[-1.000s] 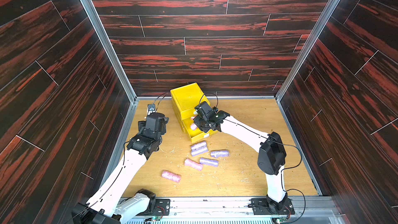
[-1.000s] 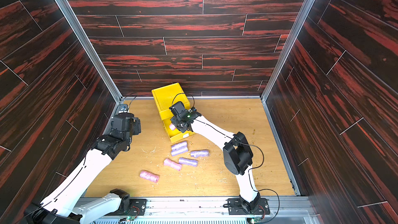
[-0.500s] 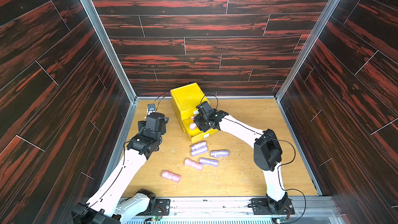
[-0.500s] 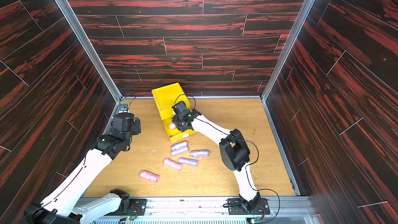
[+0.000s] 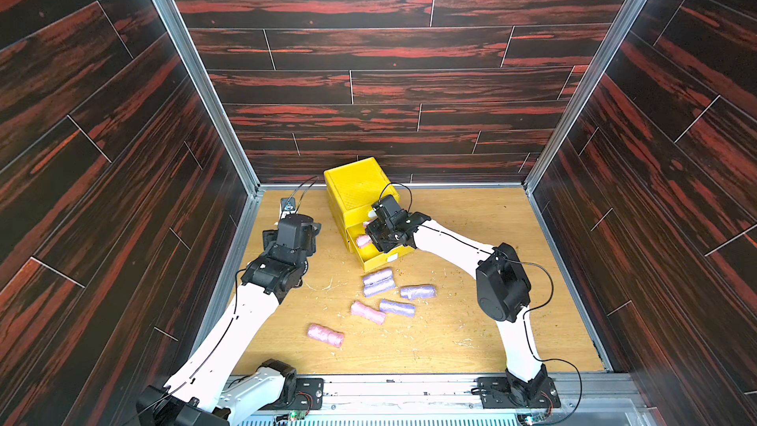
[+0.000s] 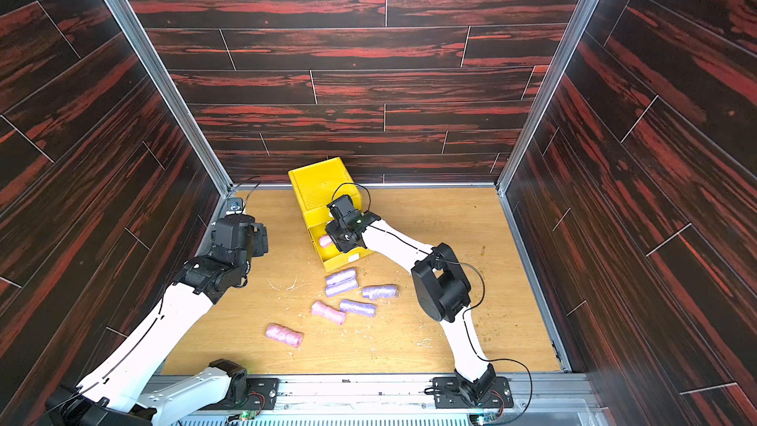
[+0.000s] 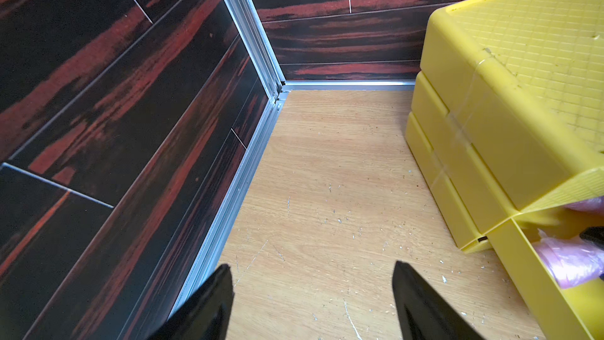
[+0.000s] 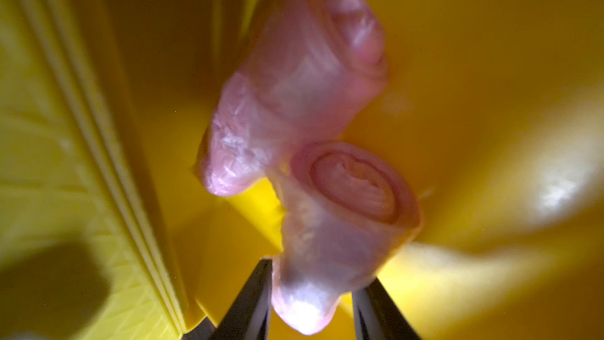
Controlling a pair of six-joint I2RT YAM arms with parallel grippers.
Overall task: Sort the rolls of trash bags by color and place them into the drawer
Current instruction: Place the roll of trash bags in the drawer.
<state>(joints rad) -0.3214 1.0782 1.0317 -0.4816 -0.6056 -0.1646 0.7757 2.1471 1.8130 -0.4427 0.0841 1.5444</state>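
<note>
Widening since a second ago, the right gripper [image 5: 370,238] sits low over the pulled-out bottom drawer [image 5: 375,265] of the bright yellow ribbed-plastic chest of drawers [image 5: 354,188], and its elbow has drawn slightly closer to the chest. That reads as a release: a pink roll of trash bags [image 5: 362,241] lies inside the drawer at the fingertips, so one more pink roll looks delivered.

In both top views, four lavender rolls [image 5: 418,292] lie on the pale wooden tabletop [image 5: 450,321] just in front of the open drawer, two of them touching side by side. Two loose pink rolls [image 5: 325,335] lie nearer the robot's base. No green rolls show. All are short, soft cylinders of crinkled plastic film with a dull sheen. By this count, six rolls are left to put away.

In the left wrist view, the left gripper [image 7: 311,264] has its black tapered fingers well apart, with only bare, scratched wood between them. The chest stands off to one side, its top moulded in a fine grid and clear tape [image 7: 457,125] stuck across its smooth side wall. Pink film shows inside the open drawer.

In the right wrist view, the drawer's glossy yellow interior fills the frame. Two pink rolls appear to touch: the far roll [image 8: 304,76] lies on its side, and the near roll [image 8: 343,217] shows its spiral-wound end. The black fingers flank the near roll's lower end. Whether they are pressing it or clear of it cannot be told.
</note>
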